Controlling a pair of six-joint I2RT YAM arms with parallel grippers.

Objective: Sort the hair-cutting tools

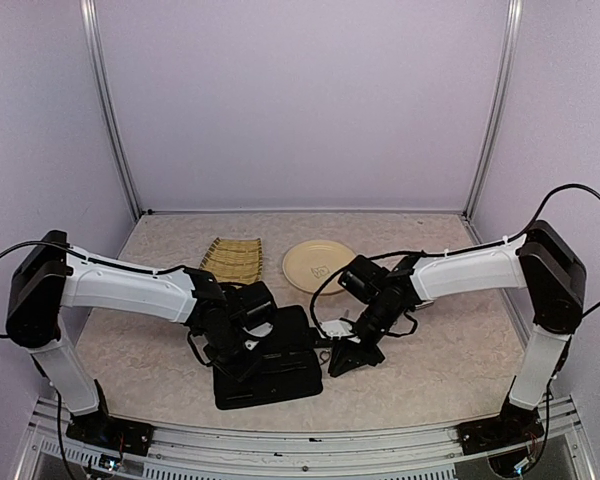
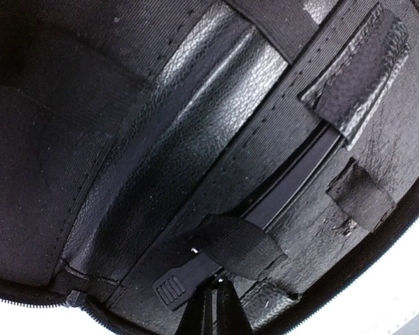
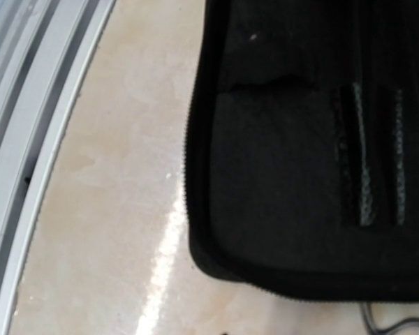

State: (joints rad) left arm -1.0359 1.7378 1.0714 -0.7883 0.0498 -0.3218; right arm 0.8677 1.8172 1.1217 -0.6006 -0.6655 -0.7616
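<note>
A thin black clip (image 2: 279,192) lies inside the open black zip case (image 1: 270,368), tucked under an elastic strap (image 2: 241,244). My left gripper (image 2: 218,280) hangs over the case (image 2: 91,139). It is shut, and its tips pinch the clip's edge near the ribbed end. My right gripper (image 1: 342,364) rests low on the table just right of the case, with its fingers tapering together. They are out of the right wrist view, which shows only a corner of the case (image 3: 293,209). The finger rings of a pair of scissors show between the case and my right gripper.
A woven bamboo tray (image 1: 232,258) and a round cream plate (image 1: 318,266) sit behind the case. Something small and pale on the plate is too faint to name. Thin cables loop by the right gripper. A metal rail (image 3: 28,139) runs along the table's near edge.
</note>
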